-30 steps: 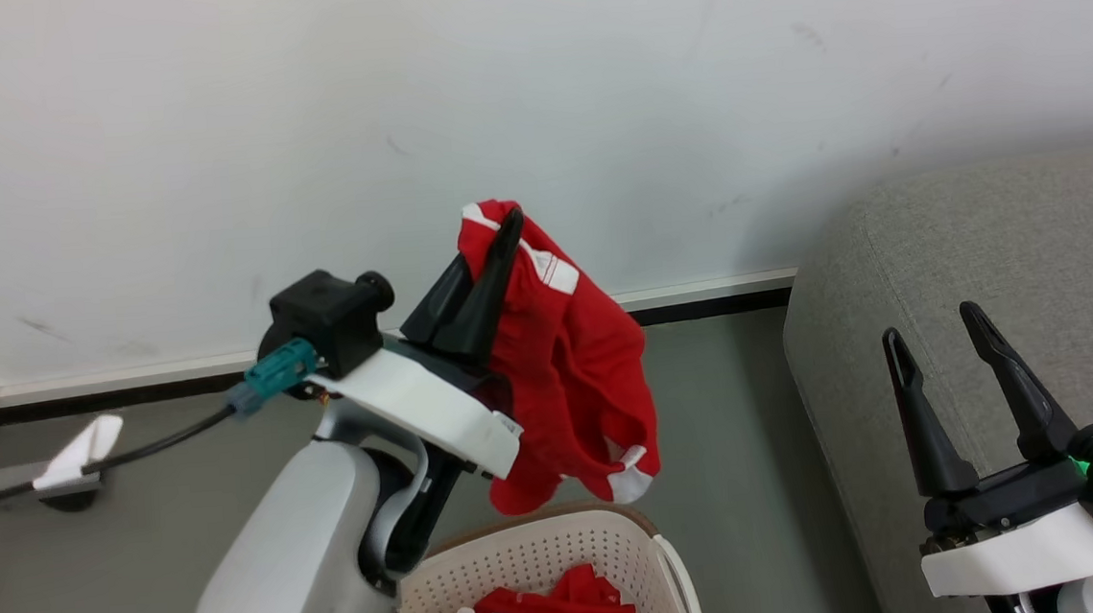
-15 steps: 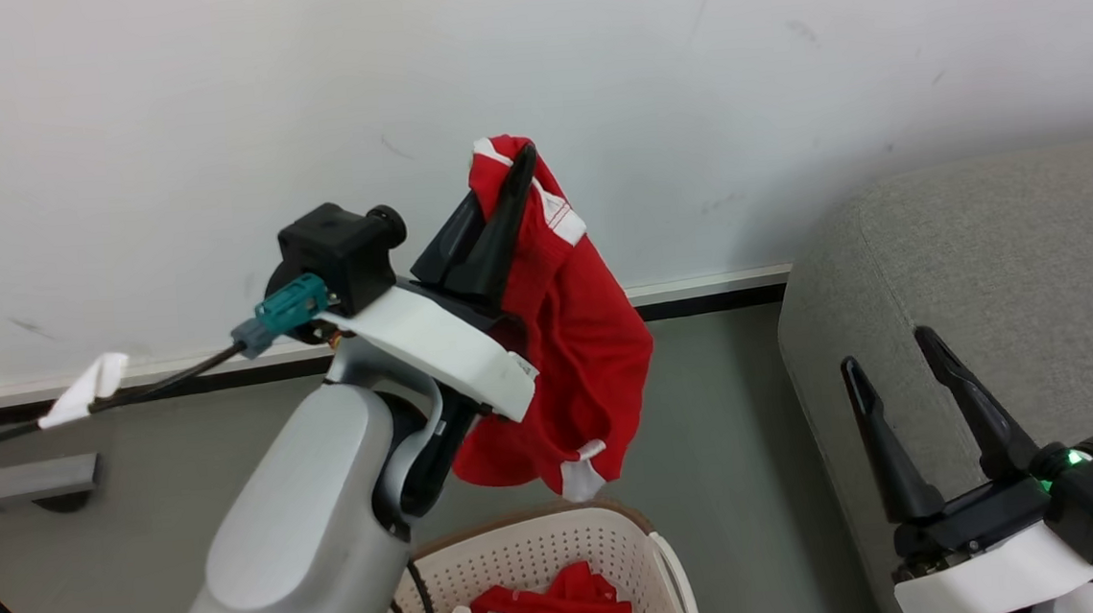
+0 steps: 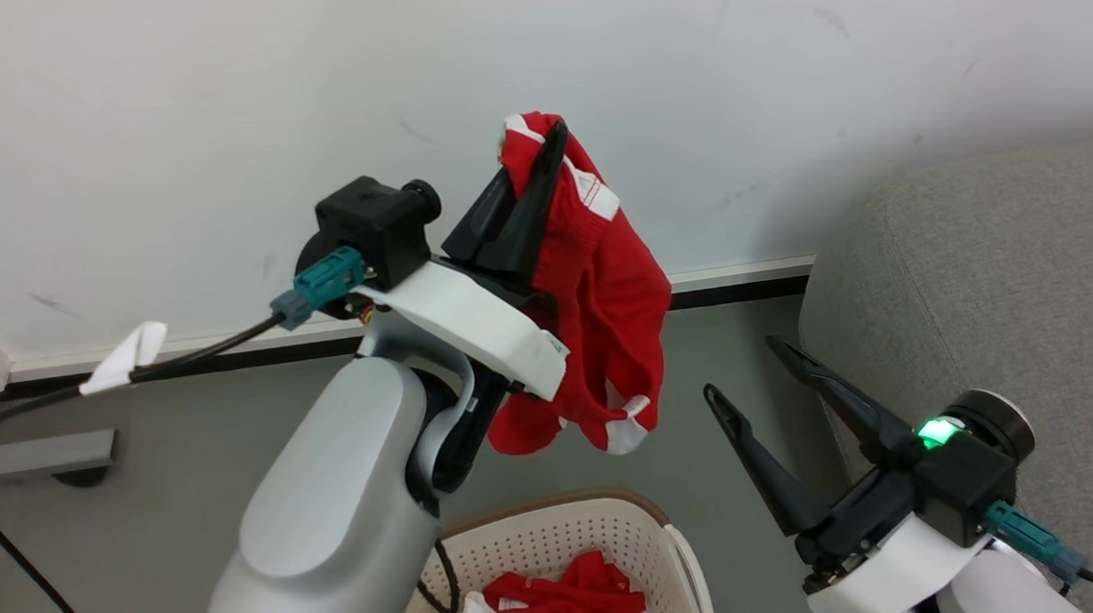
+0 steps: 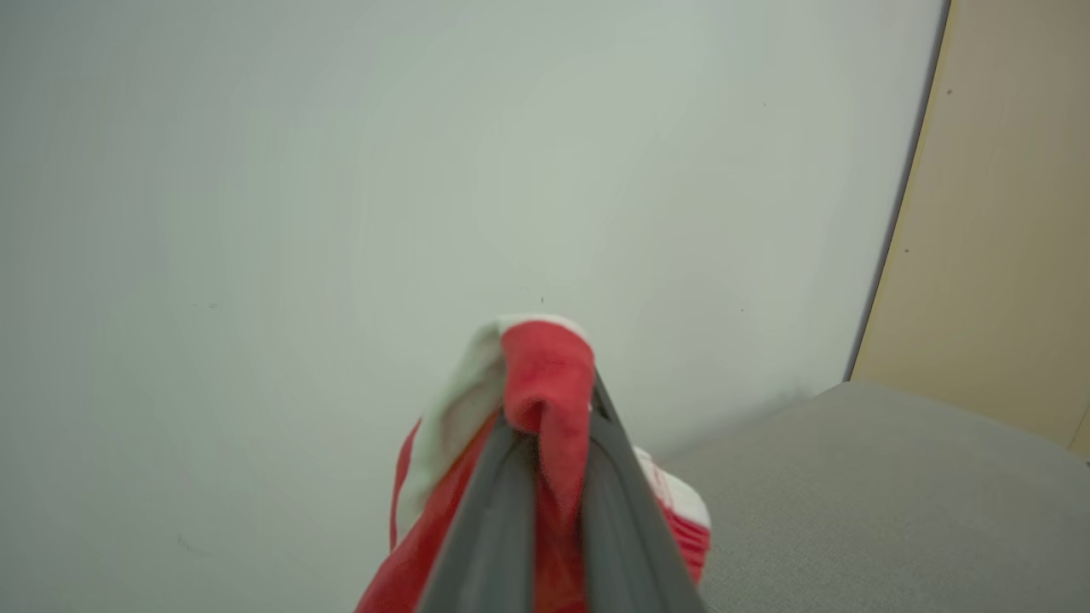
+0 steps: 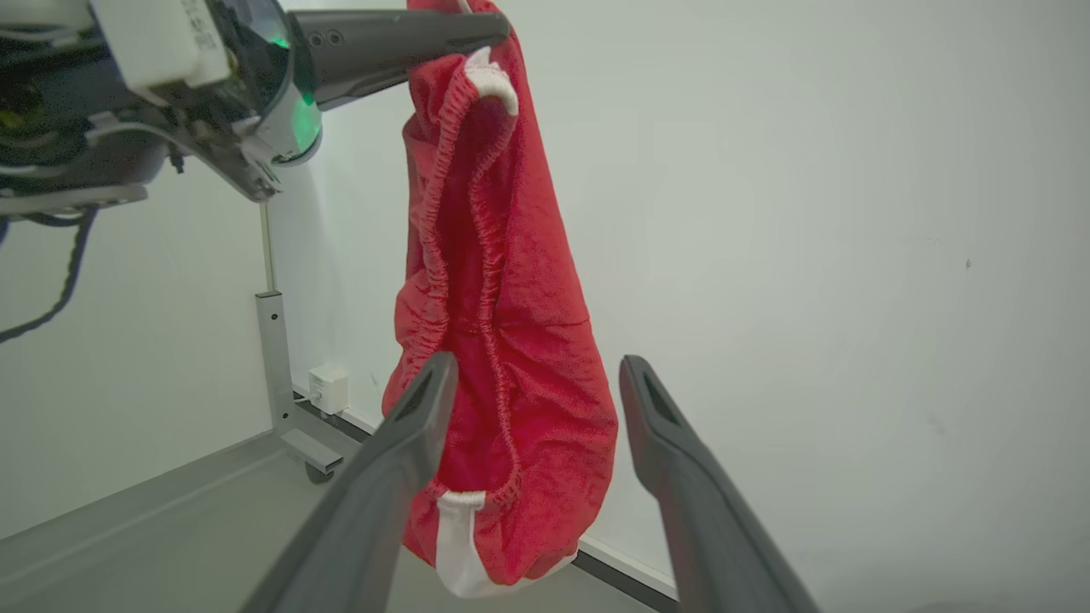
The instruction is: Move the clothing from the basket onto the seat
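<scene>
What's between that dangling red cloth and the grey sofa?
In the head view, the open right gripper stands between red cloth and sofa, above grey floor.

Left arm (image 3: 331,533): silver-grey rounded shell, white wrist plate (image 3: 466,326), black boxy camera (image 3: 372,224), teal connector (image 3: 319,282), black cable (image 3: 212,344) with white tag (image 3: 122,358). Right wrist (image 3: 887,566): white shell, black block, green light (image 3: 935,431). Left gripper (image 3: 556,138), right gripper (image 3: 741,366): two long dark tapered fingers each.

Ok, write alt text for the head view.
The left gripper, shut, holds a red garment with white trim aloft above a cream basket holding more red clothing. The open right gripper points toward the garment, beside a grey sofa.
</scene>
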### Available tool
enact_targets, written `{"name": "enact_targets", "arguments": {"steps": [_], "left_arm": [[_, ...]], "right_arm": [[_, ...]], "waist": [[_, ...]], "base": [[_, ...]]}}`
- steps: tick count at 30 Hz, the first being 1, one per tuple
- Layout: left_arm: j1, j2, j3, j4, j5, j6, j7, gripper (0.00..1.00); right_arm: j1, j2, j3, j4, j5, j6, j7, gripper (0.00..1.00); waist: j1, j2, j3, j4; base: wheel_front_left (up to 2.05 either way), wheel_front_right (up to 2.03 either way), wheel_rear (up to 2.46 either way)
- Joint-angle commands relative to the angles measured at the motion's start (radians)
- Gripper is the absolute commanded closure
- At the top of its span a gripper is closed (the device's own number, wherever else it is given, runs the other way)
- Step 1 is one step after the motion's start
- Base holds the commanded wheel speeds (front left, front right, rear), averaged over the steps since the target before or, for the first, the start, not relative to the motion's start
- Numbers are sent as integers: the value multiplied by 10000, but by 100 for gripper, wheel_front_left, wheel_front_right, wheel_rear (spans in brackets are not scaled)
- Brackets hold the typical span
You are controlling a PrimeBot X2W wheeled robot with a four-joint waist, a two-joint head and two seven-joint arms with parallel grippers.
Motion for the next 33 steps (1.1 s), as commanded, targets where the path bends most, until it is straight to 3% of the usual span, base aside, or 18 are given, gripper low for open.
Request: {"name": "enact_targets", "arguments": {"steps": [1,14,20,28,29,31,32,33], "left_arm": [[-102,-20,-16,37,100,-12,-59,100],[-207,-384,-829,-32,-160,-146,2,100],[-183,-470,-1552,-217,-212,-214,102,100],[-80,-521,-2338,-327,-583,-212,109,100],[-78,-522,-2427,-330,-627,-202,106,100],[-75,-527,-2580,-336,-697,-176,93,100],[-81,-529,-2633,-336,-756,-147,93,100],[-86,-530,-2669,-326,-820,-124,90,100]], "right_arm": [[-205,-23,140,104,34,-21,-1,0],[-2264,397,1843,3507,536,-21,0,0],[-3020,693,2257,5010,183,-21,2,0],[-3613,756,2355,5927,435,-21,1,0],[-3633,758,2382,6028,476,-21,2,14],[-3700,760,2440,6134,582,-21,2,90],[-3742,742,2435,6168,640,-21,2,100],[-3756,725,2425,6171,684,-21,2,100]], "waist": [[-1,-1,24,54],[-1,-1,13,678],[-1,-1,28,1183],[-1,-1,10,1939],[-1,-1,-2,2021],[-1,-1,-28,2161],[-1,-1,-40,2220],[-1,-1,-51,2264]], "base": [[0,0,0],[0,0,0],[0,0,0],[0,0,0],[0,0,0],[0,0,0],[0,0,0],[0,0,0]]}}
